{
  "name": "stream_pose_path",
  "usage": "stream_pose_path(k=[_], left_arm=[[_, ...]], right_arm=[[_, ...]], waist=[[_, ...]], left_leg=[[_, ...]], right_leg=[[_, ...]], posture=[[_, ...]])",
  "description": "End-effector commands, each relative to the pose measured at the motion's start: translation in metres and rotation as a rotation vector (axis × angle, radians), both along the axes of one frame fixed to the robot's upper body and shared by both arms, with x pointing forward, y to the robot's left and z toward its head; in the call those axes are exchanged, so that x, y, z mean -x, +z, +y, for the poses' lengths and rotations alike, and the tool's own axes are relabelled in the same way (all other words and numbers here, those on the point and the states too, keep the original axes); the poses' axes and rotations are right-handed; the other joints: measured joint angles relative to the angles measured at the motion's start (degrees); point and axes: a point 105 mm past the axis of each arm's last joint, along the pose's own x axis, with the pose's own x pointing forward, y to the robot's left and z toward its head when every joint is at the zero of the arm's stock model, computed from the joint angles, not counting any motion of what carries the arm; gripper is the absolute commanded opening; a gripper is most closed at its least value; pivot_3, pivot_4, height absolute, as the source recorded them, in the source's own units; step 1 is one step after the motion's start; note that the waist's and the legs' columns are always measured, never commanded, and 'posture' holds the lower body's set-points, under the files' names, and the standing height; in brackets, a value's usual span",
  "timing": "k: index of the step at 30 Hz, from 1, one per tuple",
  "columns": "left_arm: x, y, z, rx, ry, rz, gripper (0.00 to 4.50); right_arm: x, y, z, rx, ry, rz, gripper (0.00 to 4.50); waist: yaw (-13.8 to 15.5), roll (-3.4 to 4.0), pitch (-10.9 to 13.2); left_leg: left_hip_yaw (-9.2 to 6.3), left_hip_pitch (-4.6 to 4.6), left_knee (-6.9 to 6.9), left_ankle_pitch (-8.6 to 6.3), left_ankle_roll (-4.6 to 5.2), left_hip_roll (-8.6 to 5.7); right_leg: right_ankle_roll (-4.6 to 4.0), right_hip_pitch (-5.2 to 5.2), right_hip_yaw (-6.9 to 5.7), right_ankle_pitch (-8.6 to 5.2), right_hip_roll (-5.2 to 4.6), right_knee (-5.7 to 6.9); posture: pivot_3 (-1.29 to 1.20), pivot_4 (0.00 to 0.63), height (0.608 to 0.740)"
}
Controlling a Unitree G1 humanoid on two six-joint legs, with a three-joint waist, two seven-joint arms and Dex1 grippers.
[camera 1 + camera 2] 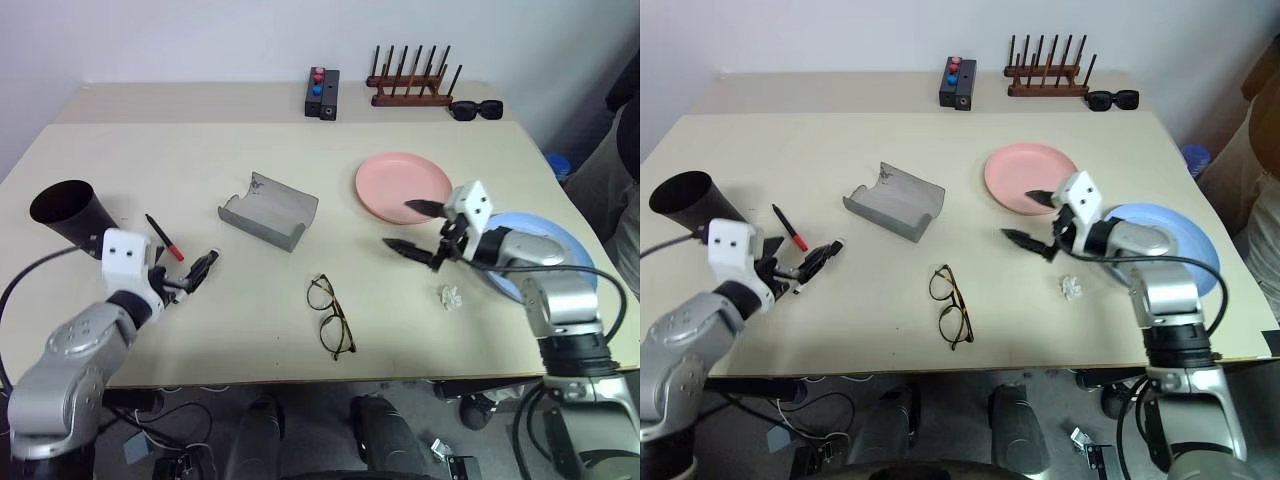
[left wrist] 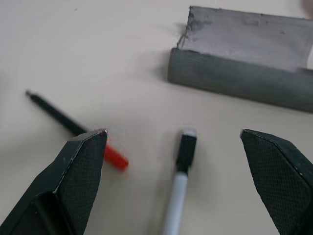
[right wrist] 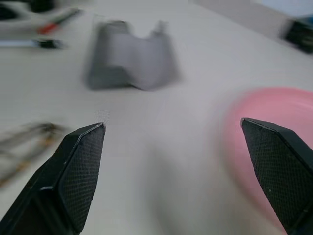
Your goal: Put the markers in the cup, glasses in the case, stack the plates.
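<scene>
The left claw (image 1: pixel 200 268) is held open and empty above the desk (image 1: pixel 200 160), with the white marker (image 2: pixel 179 177) lying between its fingers and the black marker (image 1: pixel 164 238) just beside it. The cup (image 1: pixel 70 212) stands upright at the left edge. The right claw (image 1: pixel 412 228) is spread wide and empty, near the pink plate (image 1: pixel 395 180); the blue plate (image 1: pixel 1180 235) is partly covered by that arm. The grey case (image 1: pixel 268 208) stands open mid-desk, with the glasses (image 1: pixel 331 316) nearer the front edge.
</scene>
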Motion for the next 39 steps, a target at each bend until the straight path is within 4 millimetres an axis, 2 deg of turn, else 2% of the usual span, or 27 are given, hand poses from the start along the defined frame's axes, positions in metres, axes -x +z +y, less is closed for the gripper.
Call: stream_pose_path(k=[1, 9, 14, 17, 20, 22, 27, 28, 32, 35, 39], left_arm=[[-0.005, -0.014, -0.005, -0.035, 0.004, 0.147, 4.48], [-0.008, -0.014, -0.011, 0.005, -0.007, 0.311, 4.48], [0.0, -0.022, -0.019, -0.003, -0.042, 0.419, 4.48], [0.006, -0.025, -0.017, 0.002, -0.033, 0.482, 4.48], [0.009, -0.026, -0.011, -0.006, -0.014, 0.505, 3.62], [0.01, -0.028, -0.006, -0.025, 0.005, 0.521, 2.72], [0.01, -0.028, 0.002, -0.034, 0.036, 0.524, 0.15], [0.008, -0.025, 0.002, -0.035, 0.039, 0.511, 0.06], [-0.003, -0.007, 0.002, -0.041, 0.049, 0.398, 0.06], [-0.025, 0.049, -0.001, -0.024, 0.056, -0.01, 0.06], [-0.032, 0.094, 0.007, 0.087, 0.117, -0.271, 0.06]], right_arm=[[0.015, 0.015, 0.02, -0.041, 0.057, -0.04, 4.5], [0.059, 0.013, 0.049, -0.006, 0.222, 0.002, 4.5], [0.059, 0.007, 0.056, -0.012, 0.236, 0.016, 4.5], [0.059, 0.004, 0.059, -0.025, 0.246, 0.02, 4.5], [0.06, 0.0, 0.061, -0.034, 0.252, 0.024, 4.5], [0.059, -0.004, 0.062, -0.036, 0.257, 0.03, 4.5], [0.06, -0.007, 0.064, -0.038, 0.266, 0.034, 4.5], [0.06, -0.008, 0.064, -0.04, 0.268, 0.037, 4.5], [0.061, -0.012, 0.067, -0.034, 0.278, 0.041, 4.5], [0.058, -0.012, 0.072, -0.057, 0.272, 0.021, 4.5], [0.05, -0.001, 0.082, -0.102, 0.264, -0.018, 4.5]], waist=[[0.0, 0.0, 0.0], [0.1, -0.02, 0.0], [0.0, -0.03, 0.0], [0.0, -0.03, 0.0], [0.0, -0.04, 0.0], [0.0, -0.03, 0.0], [0.1, -0.04, 0.0], [0.1, -0.04, 0.0], [0.1, -0.04, 0.0], [0.2, -0.09, 0.0], [0.2, -0.12, 0.0]], left_leg=[[0.0, 0.0, 0.0, 0.0, 0.0, 0.0], [-0.07, 0.0, 0.01, 0.0, 0.0, 0.0], [-0.08, 0.01, -0.02, 0.0, 0.0, 0.01], [-0.08, 0.01, -0.02, 0.0, 0.0, 0.01], [-0.08, 0.02, -0.02, 0.0, 0.0, 0.01], [-0.08, 0.04, -0.06, 0.0, 0.0, 0.01], [-0.08, 0.05, -0.06, 0.0, 0.0, 0.01], [-0.07, 0.05, -0.06, 0.0, -0.01, 0.01], [-0.08, 0.05, -0.06, 0.0, -0.01, 0.0], [-0.08, 0.05, -0.07, 0.0, -0.01, 0.0], [-0.07, 0.04, -0.06, 0.0, -0.01, 0.01]], right_leg=[[0.02, 0.01, -0.01, -0.01, 0.0, 0.0], [0.03, 0.02, -0.04, -0.03, 0.01, 0.01], [0.04, 0.0, -0.05, -0.03, 0.02, 0.01], [0.03, 0.01, -0.05, -0.03, 0.01, 0.01], [0.04, 0.01, -0.06, -0.03, 0.01, 0.01], [0.04, 0.0, -0.05, -0.03, 0.01, 0.01], [0.03, 0.01, -0.05, -0.03, 0.0, 0.0], [0.03, 0.02, -0.05, -0.03, -0.01, 0.0], [0.03, 0.02, -0.05, -0.03, 0.0, -0.01], [0.03, 0.02, -0.06, -0.03, -0.01, -0.02], [0.02, 0.04, -0.07, -0.02, -0.01, -0.03]], posture=[[0.0, 0.15, 0.74], [0.0, 0.15, 0.74], [0.0, 0.15, 0.74], [0.0, 0.15, 0.74], [0.0, 0.15, 0.74], [0.0, 0.15, 0.74], [0.0, 0.15, 0.74], [0.0, 0.15, 0.74], [0.0, 0.15, 0.74], [0.0, 0.15, 0.74], [0.0, 0.15, 0.74]])
